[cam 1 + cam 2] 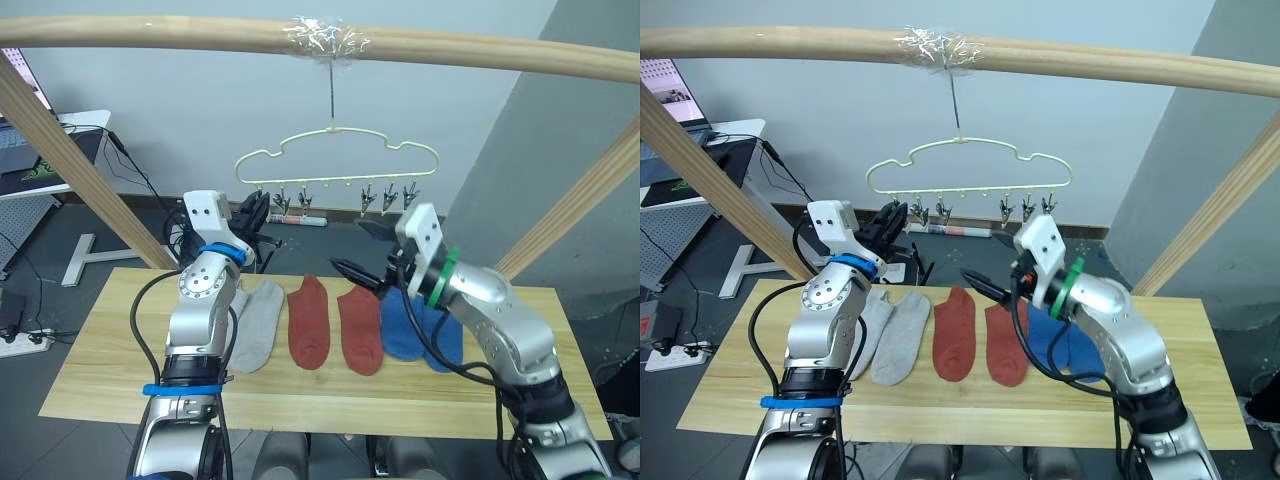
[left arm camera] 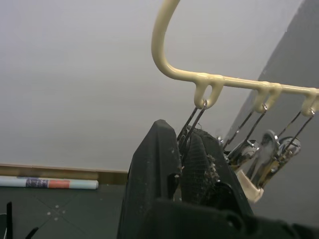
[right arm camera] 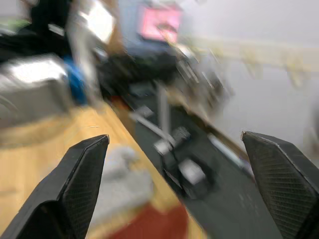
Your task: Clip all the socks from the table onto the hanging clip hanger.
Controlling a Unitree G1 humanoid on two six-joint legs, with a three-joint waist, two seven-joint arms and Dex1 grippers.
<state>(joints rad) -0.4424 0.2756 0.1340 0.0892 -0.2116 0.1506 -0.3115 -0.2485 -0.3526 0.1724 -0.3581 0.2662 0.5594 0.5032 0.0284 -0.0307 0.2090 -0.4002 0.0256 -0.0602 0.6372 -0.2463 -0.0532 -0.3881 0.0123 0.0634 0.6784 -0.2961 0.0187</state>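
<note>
From the head views, six short knit socks (image 1: 952, 335), grey, rust red and blue, are seen flat in a row on the light plank table (image 1: 730, 385), under the pale yellow-green wire clip hanger (image 1: 970, 165). In the left wrist view, the left gripper (image 2: 187, 159) is pinched, apparently on the hanger's end metal clip (image 2: 192, 130). In the blurred right wrist view, the right gripper (image 3: 179, 191) is spread wide and empty.

six ankle socks lie flat in a row on the light wooden table (image 1: 730, 385): two grey socks (image 1: 892, 335), two rust red socks (image 1: 978, 338) and two blue socks (image 1: 418, 330), toes toward the near edge. above, the pale yellow-green clip hanger (image 1: 970, 165) hangs level, its metal clips (image 1: 941, 209) empty.
</note>
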